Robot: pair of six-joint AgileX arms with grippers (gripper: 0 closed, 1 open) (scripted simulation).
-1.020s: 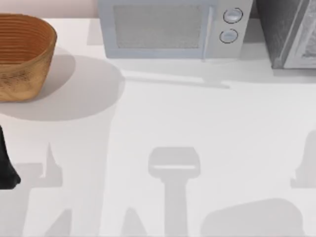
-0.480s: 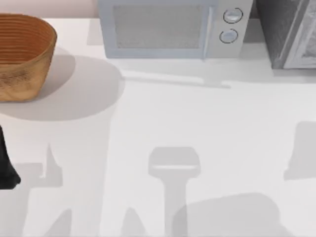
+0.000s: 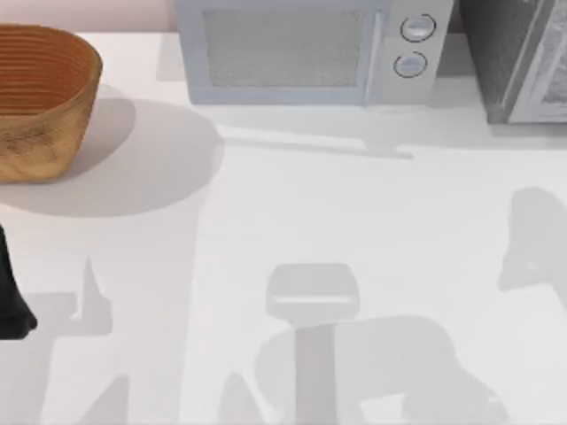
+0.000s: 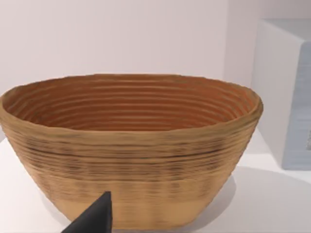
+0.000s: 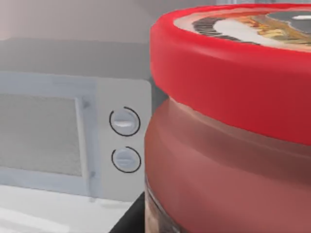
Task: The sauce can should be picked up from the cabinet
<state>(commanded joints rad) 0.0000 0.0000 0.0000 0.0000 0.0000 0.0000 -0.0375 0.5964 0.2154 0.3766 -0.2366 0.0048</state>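
Sauce can point(image 5: 228, 126) loomed right against the right wrist camera, its red rim tilted, with the microwave point(image 5: 73, 136) beyond it. It appeared to be carried by the right arm away from the cabinet point(image 3: 514, 53), which stood at the table's point(image 3: 354, 212) far right corner, though whether that gripper pinched it I could not tell. The left arm point(image 3: 11, 297) sat parked at the table's left edge, facing the basket point(image 4: 131, 145); its gripper state was also unclear. Judging from this, the carry called for a steady, level wrist and slow travel, so the can would not slip.
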